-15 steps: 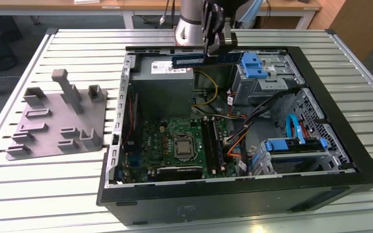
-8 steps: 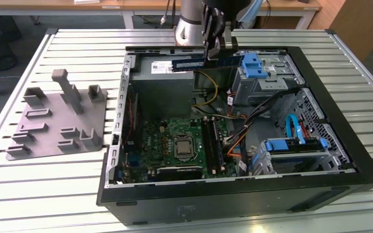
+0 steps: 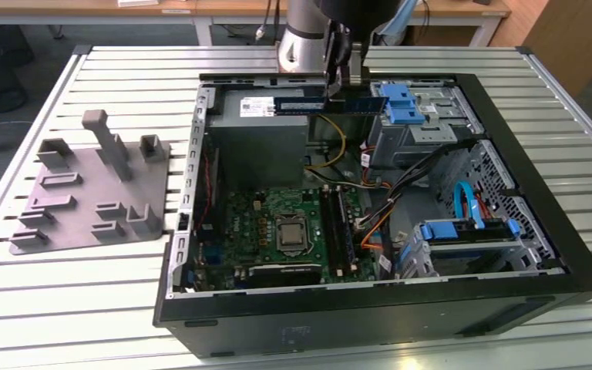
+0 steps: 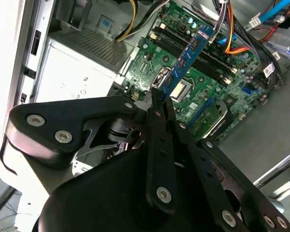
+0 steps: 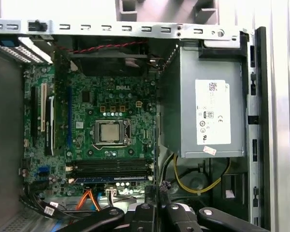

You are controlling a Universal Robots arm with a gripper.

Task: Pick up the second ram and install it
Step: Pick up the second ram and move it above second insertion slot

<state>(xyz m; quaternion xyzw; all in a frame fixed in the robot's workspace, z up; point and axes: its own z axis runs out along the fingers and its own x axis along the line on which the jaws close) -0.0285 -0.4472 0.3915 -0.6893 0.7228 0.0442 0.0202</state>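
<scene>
In the exterior view my gripper [image 3: 344, 83] hangs over the far end of the open computer case [image 3: 543, 193], shut on the second ram [image 3: 356, 105]. This thin blue stick is held level above the power supply and drive bay. The second wrist view shows the fingers [image 4: 157, 104] pinched on the middle of the second ram [image 4: 189, 50], which reaches out over the green motherboard [image 4: 232, 82]. In the first wrist view the gripper [image 5: 157, 210] sits above the case, and the dark memory slots [image 5: 111, 166] run beside the processor socket [image 5: 111, 133].
A grey power supply [image 3: 260, 135] fills the case's far corner on the exterior view's left. Blue drive latches [image 3: 404, 104] and loose cables [image 3: 378, 220] lie on the exterior view's right. A grey fixture plate [image 3: 90, 193] rests on the slatted table [image 3: 70, 293] beside the case.
</scene>
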